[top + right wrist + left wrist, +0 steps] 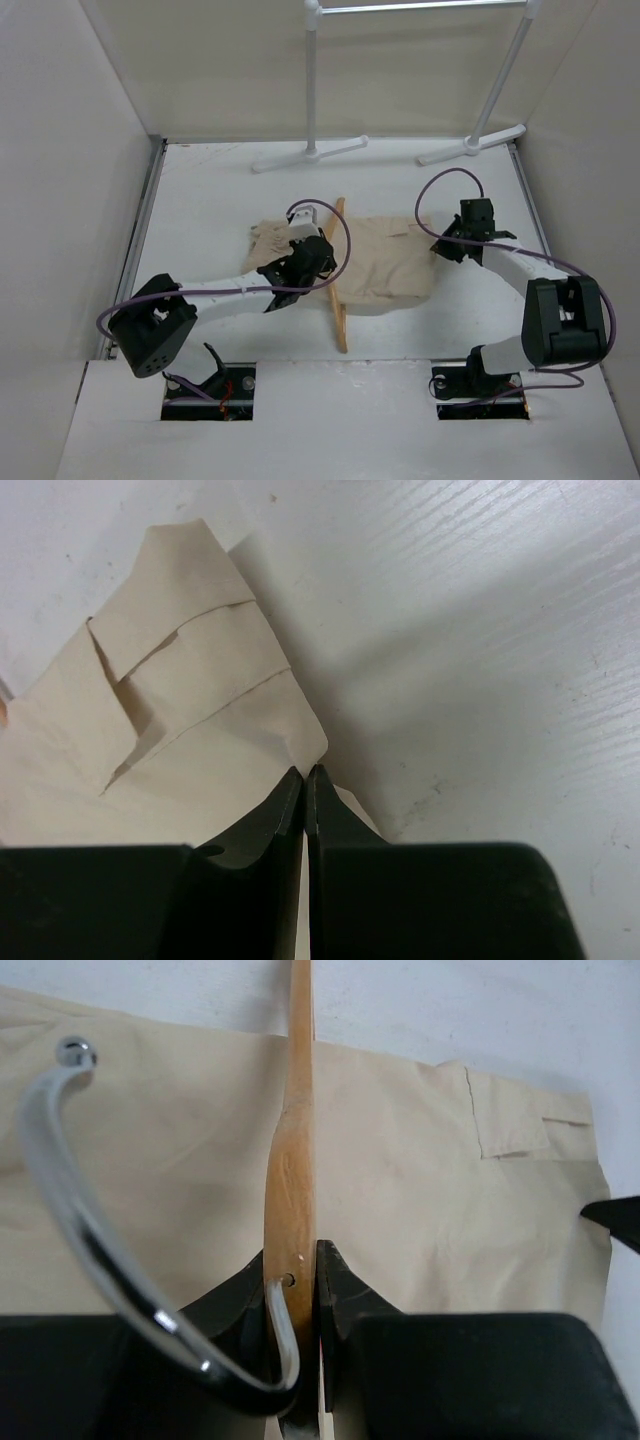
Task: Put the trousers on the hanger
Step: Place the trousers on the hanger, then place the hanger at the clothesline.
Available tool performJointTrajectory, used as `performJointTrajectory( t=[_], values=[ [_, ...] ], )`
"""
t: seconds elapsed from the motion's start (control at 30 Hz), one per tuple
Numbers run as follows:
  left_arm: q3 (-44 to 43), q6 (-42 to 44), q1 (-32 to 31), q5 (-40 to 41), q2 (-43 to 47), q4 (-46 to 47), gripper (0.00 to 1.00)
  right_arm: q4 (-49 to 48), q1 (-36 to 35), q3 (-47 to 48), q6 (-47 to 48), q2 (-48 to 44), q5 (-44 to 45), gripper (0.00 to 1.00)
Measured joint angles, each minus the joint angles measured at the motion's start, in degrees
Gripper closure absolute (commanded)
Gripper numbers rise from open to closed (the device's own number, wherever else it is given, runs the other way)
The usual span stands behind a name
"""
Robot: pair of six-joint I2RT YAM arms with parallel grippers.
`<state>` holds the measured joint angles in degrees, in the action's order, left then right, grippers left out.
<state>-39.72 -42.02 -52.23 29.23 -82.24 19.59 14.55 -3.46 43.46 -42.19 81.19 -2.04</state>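
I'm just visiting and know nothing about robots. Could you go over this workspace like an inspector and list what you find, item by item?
Surface: white table, a few faint marks.
Job's things: beige trousers lying wrinkled on the table; wooden hanger held on edge across them, cloth on both sides of it.
Clutter: nothing seen.
Grippers: left gripper, fingers shut on the hanger; right gripper, fingers shut on an edge of the trousers.
Cables: purple cables loop loosely along both arms, not snagged on anything.
Surroundings: white rack at the far edge, plain walls on three sides.
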Motion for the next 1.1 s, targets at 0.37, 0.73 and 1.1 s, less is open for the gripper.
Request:
performJointTrajectory(
  t=[0.37,0.73,1.1],
  values=[
    [-6.16,8.59,-2.05,0.33,-0.26,-7.45,0.98,-1.4,-2.73,0.42,-0.37,3.21,1.29,0.82],
    [-14.82,9.31,-2.93,2.47,-1.01,-14.97,0.99,3.08,-5.07,0.42,-1.31,-11.43,2.1,0.34],
    [-49.13,11.32,-4.39,-0.39,1.31,-40.15,0.98,13.44,-26.12,9.11,-2.32,-42.62,-0.13,0.48]
  ],
)
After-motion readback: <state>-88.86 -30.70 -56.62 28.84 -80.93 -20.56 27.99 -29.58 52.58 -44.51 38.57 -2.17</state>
